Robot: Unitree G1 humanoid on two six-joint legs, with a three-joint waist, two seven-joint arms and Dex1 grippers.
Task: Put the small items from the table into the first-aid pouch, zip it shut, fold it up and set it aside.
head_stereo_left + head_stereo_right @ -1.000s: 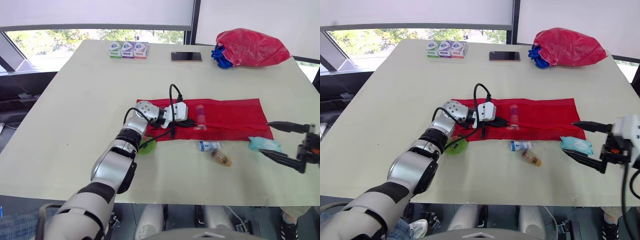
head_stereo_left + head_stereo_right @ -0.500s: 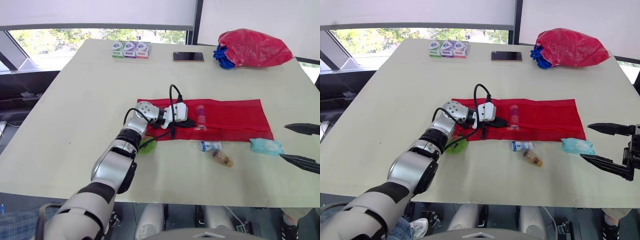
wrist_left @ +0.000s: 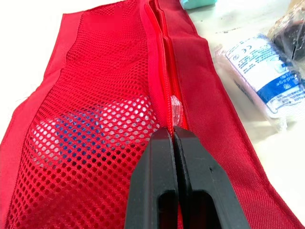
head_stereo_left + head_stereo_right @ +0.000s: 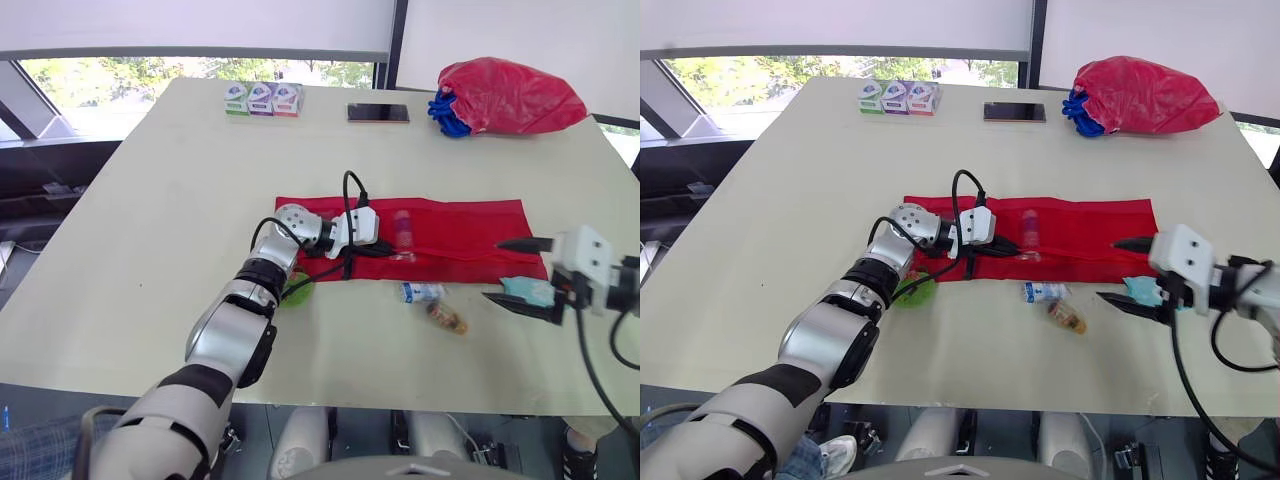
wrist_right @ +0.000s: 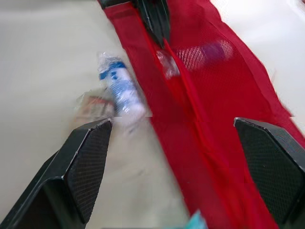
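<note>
By the pouch's near right corner the right gripper (image 4: 1128,270) hung low with its jaws wide apart, reaching in from the right, a teal wipes packet (image 4: 530,291) lying just beneath and between them. Beside it, just in front of the pouch, lay a blue-and-white sachet (image 4: 418,291) and a small brown-wrapped item (image 4: 443,318), with a green item (image 4: 295,293) further left against the left forearm. The red first-aid pouch (image 4: 460,235) was spread flat and unfolded at mid-desk, a small bottle (image 4: 403,230) showing through its mesh. The left arm stretched forward and bent inward over the pouch's left end, the left gripper (image 3: 172,131) pressed to the zip line with its jaws together, a clear tab (image 3: 175,106) at their tips. Along the far edge stood three small boxes (image 4: 260,99), a phone (image 4: 378,112) and a red bag (image 4: 510,95).
</note>
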